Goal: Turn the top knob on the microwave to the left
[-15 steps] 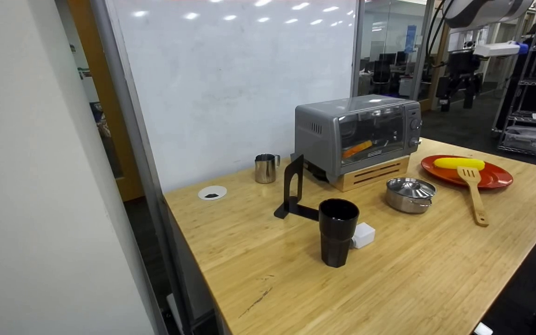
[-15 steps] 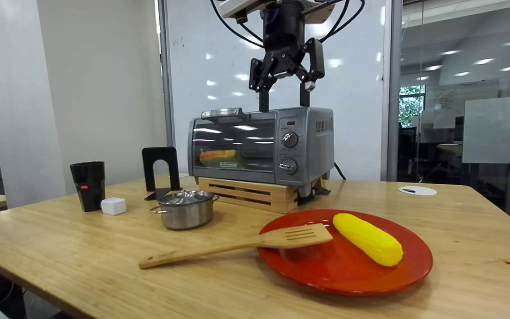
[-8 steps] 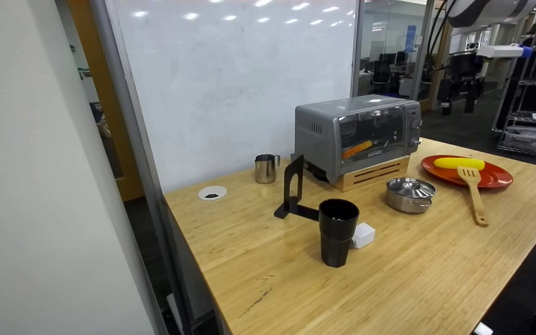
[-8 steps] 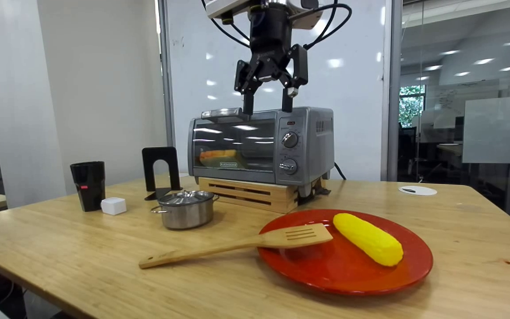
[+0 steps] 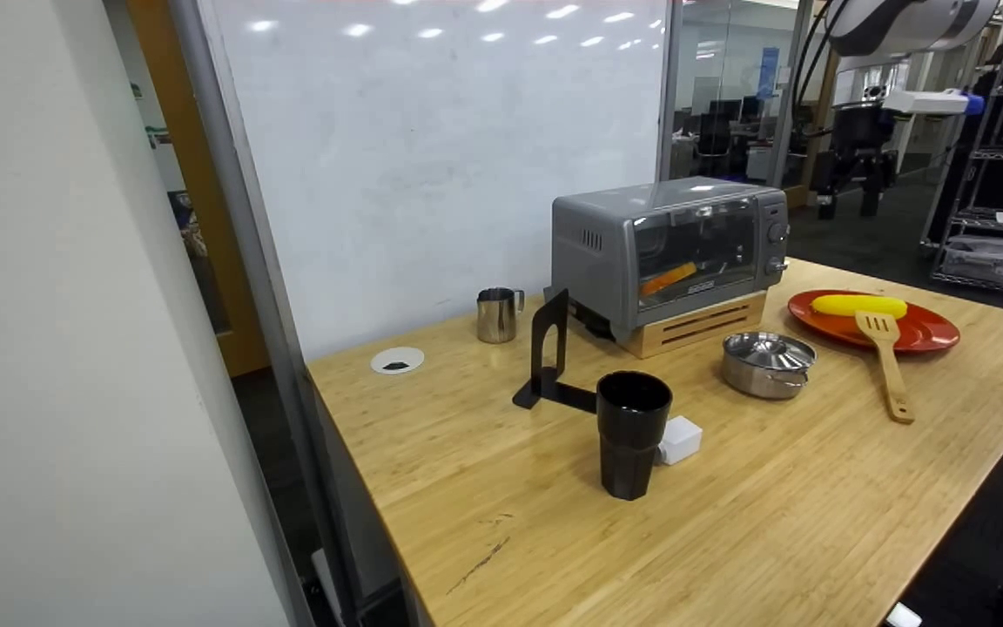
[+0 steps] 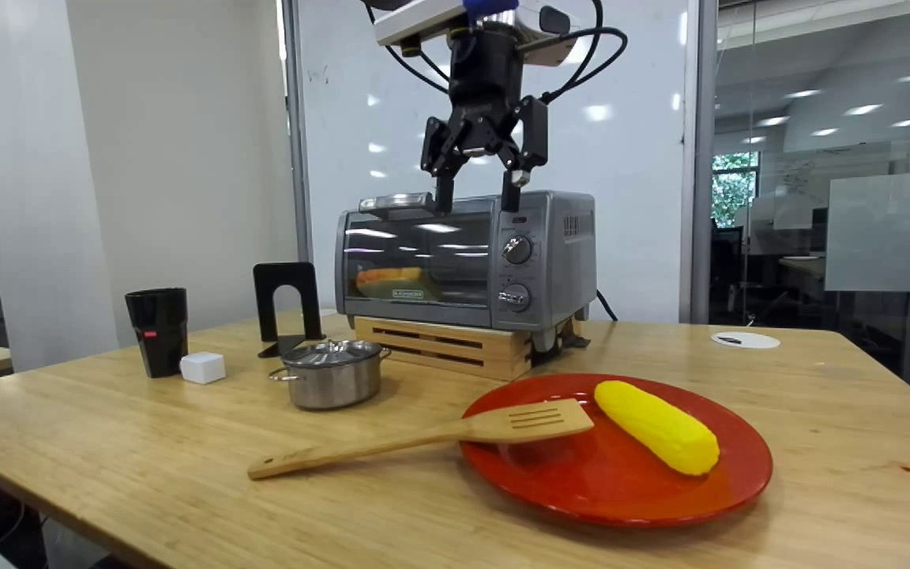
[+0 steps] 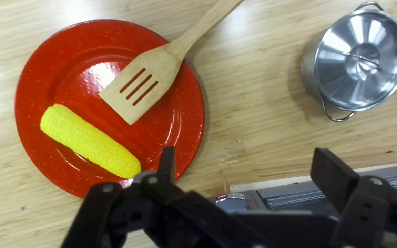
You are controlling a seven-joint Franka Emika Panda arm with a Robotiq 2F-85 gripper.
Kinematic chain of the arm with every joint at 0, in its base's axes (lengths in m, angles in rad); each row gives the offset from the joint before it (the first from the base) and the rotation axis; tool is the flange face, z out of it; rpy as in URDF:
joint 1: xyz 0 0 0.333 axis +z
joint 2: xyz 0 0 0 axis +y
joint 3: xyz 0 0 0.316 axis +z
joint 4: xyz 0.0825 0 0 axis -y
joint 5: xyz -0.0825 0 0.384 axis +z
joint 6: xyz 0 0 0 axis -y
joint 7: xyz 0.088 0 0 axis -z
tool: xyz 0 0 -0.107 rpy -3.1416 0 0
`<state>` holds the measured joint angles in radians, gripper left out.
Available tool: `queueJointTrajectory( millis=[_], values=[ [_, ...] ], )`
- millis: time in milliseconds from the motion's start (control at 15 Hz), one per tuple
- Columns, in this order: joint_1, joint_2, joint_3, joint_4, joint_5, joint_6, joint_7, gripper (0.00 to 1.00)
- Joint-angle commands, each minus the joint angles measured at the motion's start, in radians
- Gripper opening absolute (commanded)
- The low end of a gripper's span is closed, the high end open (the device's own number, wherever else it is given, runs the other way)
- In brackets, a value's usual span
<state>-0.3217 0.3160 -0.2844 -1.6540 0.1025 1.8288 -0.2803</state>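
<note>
The silver-grey microwave (image 6: 423,261) shows in both exterior views, with its glass window and an orange thing inside. Its top knob (image 6: 517,250) and bottom knob (image 6: 513,296) are on the front panel at the window's side; the top knob (image 5: 777,232) also shows in an exterior view. My gripper (image 6: 477,209) is open and empty, fingers pointing down. In that view its tips overlap the microwave's upper front edge, above and left of the top knob. It hangs apart from the front (image 5: 848,214). In the wrist view one knob (image 7: 231,202) shows between the fingers (image 7: 243,151); I cannot tell which.
A red plate (image 6: 621,506) with yellow corn (image 6: 656,427) and a wooden spatula (image 6: 530,421) lies before the microwave. A lidded steel pot (image 6: 334,383), black bookend (image 6: 287,276), black cup (image 6: 159,332) and white block (image 6: 202,367) stand leftward. A wooden stand (image 6: 439,348) holds the microwave.
In the exterior view facing the microwave's front, my gripper has shifted left and then a little lower. It stays open. The microwave, its knobs and the tabletop things look unchanged.
</note>
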Motion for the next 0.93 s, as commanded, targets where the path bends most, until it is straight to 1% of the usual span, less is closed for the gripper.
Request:
queueJointTrajectory(
  millis=[0, 133, 333, 467, 667, 867],
  values=[
    [-0.053, 0.152, 0.045, 0.183, 0.089, -0.071, -0.007, 1.0],
    [-0.071, 0.215, 0.064, 0.266, 0.122, -0.092, 0.005, 1.0],
    [-0.1, 0.275, 0.096, 0.363, 0.135, -0.135, -0.032, 1.0],
    [-0.13, 0.297, 0.122, 0.416, 0.134, -0.193, -0.108, 1.0],
    [-0.181, 0.323, 0.151, 0.486, 0.14, -0.311, -0.24, 1.0],
    [-0.227, 0.372, 0.16, 0.576, 0.153, -0.423, -0.296, 1.0]
  ],
)
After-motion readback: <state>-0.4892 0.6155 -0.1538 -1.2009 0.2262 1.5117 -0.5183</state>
